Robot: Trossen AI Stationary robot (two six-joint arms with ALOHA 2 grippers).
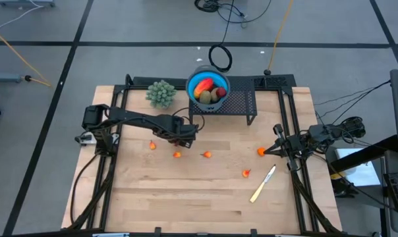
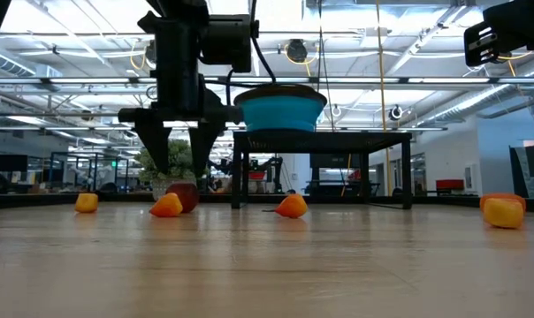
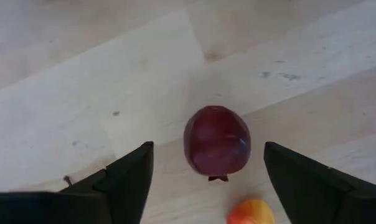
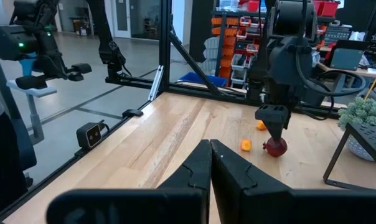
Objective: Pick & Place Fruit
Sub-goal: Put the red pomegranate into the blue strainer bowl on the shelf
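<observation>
A dark red ball (image 3: 216,140) of toy fruit rests on the wooden table, left of the middle. My left gripper (image 3: 208,146) points down over it, open, one finger on each side, tips just above it in the low view (image 2: 180,163) and apart from it. A small orange bit (image 3: 250,213) lies just beside the ball. Several more orange bits (image 1: 206,155) are scattered over the table. Other fruit fills a blue bowl (image 1: 192,82) on a black rack. My right gripper (image 4: 210,158) waits shut at the table's right edge.
The black rack (image 1: 242,105) stands at the table's far edge, with a green bushy plant (image 1: 161,93) to its left. A pale knife (image 1: 263,183) lies toward the near right. Bare wood lies along the table's near side.
</observation>
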